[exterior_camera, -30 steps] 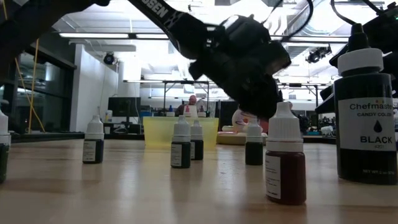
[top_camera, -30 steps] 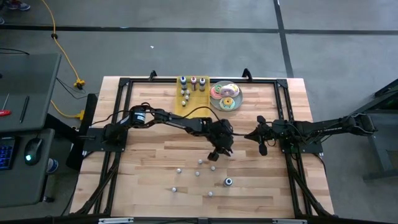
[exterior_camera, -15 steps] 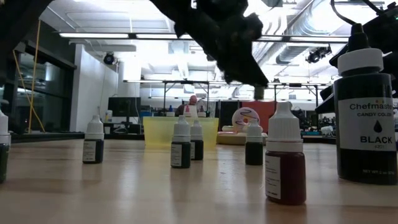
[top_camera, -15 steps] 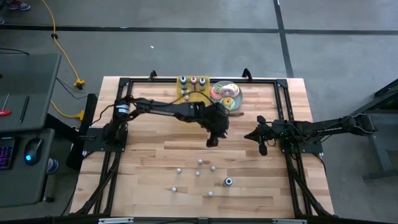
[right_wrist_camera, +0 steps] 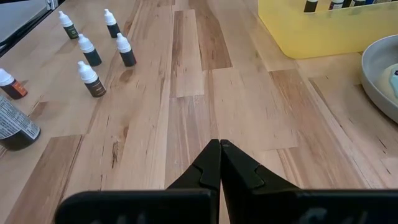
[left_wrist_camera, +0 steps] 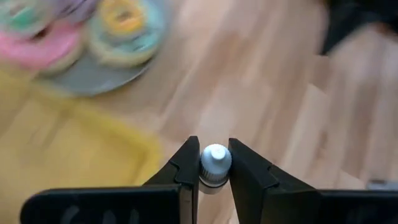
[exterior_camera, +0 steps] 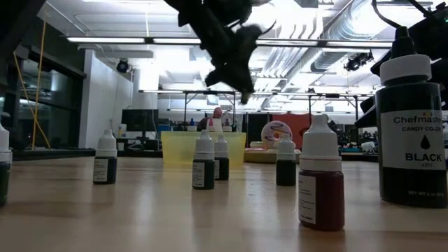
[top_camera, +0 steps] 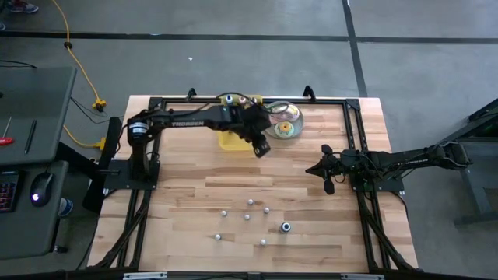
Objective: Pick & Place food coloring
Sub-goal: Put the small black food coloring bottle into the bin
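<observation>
Just changed: a second ago the left gripper [top_camera: 261,148] was low over the loose bottles in the middle of the table; now it has swung up and to the far side, arriving at the near right corner of the yellow tray [top_camera: 229,141].
Left fingers: narrowly parted and clamped on a small white-capped food coloring bottle [left_wrist_camera: 215,164], its cap standing up between the two pads in the left wrist view.
What it means: the pick looks done and this is the carry, with the drop into the tray likely next; the bottle is not yet over the tray's inside as far as the wrist view shows.
Task's thing: one bottle rides in the left gripper; several bottles [top_camera: 243,100] already stand in the tray's far end; the remaining loose bottles [top_camera: 249,217] wait on the near middle of the table, well apart from the tray.
Right arm: the right gripper [top_camera: 327,173] waits at the right side of the table, fingers pressed together and holding nothing.
Around: the plate of frosted doughnuts [top_camera: 283,121] sits just right of the tray, close to the carrying gripper; a larger black bottle [top_camera: 286,227] stands among the loose ones.
In the way: by my reading, the tray's rim and the bottles already inside are what to clear; the doughnut plate is the near neighbour to avoid.
</observation>
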